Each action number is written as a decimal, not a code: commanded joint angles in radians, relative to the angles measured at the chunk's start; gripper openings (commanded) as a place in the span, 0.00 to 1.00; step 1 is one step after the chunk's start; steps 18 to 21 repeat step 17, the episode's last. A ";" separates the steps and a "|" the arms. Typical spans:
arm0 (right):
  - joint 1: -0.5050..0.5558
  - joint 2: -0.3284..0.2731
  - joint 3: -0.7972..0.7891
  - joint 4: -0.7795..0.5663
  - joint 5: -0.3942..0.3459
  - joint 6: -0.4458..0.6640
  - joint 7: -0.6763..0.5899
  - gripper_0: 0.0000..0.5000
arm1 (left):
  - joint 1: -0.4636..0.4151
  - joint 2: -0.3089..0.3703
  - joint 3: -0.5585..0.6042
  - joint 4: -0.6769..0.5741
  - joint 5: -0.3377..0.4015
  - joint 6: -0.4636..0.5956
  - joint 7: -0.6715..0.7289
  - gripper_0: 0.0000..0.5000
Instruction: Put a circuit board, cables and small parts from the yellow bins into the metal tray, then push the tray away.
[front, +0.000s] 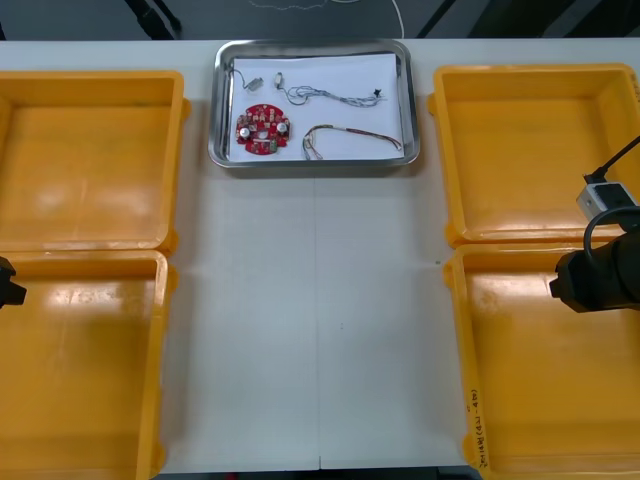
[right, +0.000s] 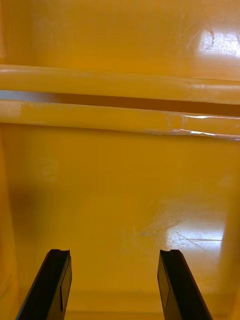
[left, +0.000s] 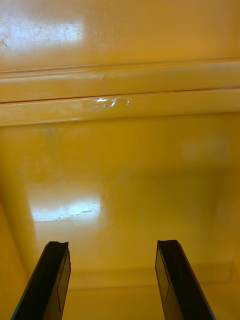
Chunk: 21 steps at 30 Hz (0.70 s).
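The metal tray (front: 222, 150) sits at the table's far edge, white inside. In it lie a round red circuit board (front: 263, 129), a twisted blue and white cable (front: 335, 96), a red and yellow cable (front: 350, 138) and two small metal parts (front: 257, 80). My right gripper (right: 117, 285) is open above the bare floor of the near right yellow bin (front: 530, 400); its arm (front: 598, 270) shows at the front view's right edge. My left gripper (left: 112, 280) is open over the near left yellow bin (front: 80, 370), with nothing between its fingers.
The far left yellow bin (front: 85, 160) and far right yellow bin (front: 535, 150) look bare inside. A white strip of table (front: 310, 320) runs between the bins, from the tray to the front edge.
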 joint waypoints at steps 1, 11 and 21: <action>0.015 0.010 -0.030 -0.007 -0.008 -0.011 0.014 1.00 | 0.019 -0.010 0.030 -0.027 -0.008 0.006 -0.093 1.00; 0.022 0.011 -0.030 -0.007 -0.014 -0.011 0.014 1.00 | 0.019 -0.010 0.030 -0.027 -0.008 0.006 -0.093 1.00; 0.022 0.011 -0.030 -0.007 -0.021 -0.003 0.009 1.00 | 0.019 -0.010 0.030 -0.027 -0.008 0.006 -0.093 1.00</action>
